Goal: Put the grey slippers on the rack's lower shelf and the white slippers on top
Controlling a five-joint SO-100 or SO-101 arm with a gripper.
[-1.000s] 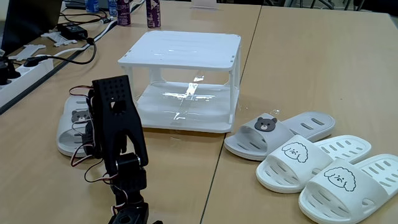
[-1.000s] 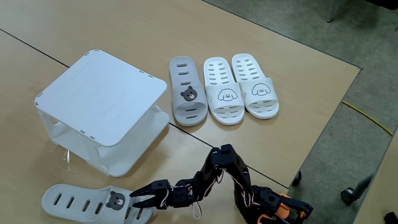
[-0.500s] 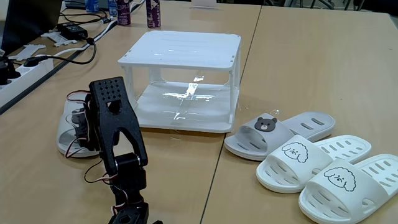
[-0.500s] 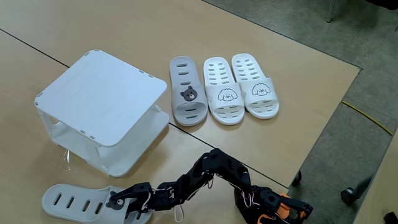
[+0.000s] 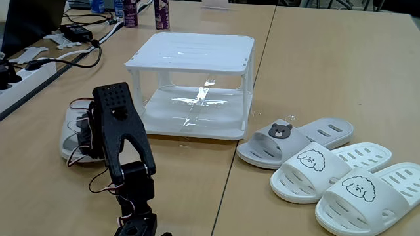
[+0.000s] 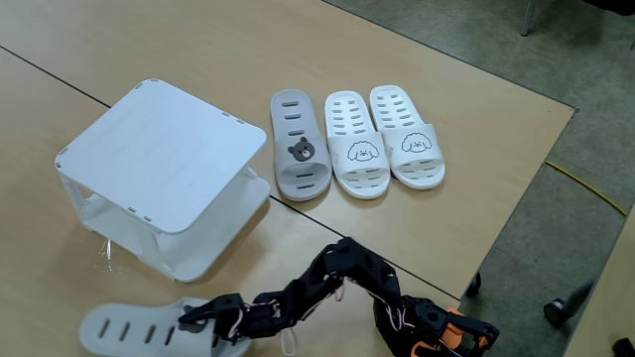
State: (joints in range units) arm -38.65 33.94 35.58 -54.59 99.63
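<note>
Your hand [image 6: 203,319] sits on the strap end of one of the grey slippers [image 6: 149,325], seemingly clamped on it, so it can carry toward the rack [image 6: 164,174]. The other grey one [image 6: 300,147] and the white slippers [image 6: 382,134] wait on the worktop [image 6: 476,99], well apart from it.

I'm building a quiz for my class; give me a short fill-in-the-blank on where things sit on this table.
1. Both shelves of the rack hold ____ slippers.
2. The grey slipper beside the two white slippers carries a ____ face.
3. The tool is at the other ____ slipper.

Missing: no; bear; grey
</note>
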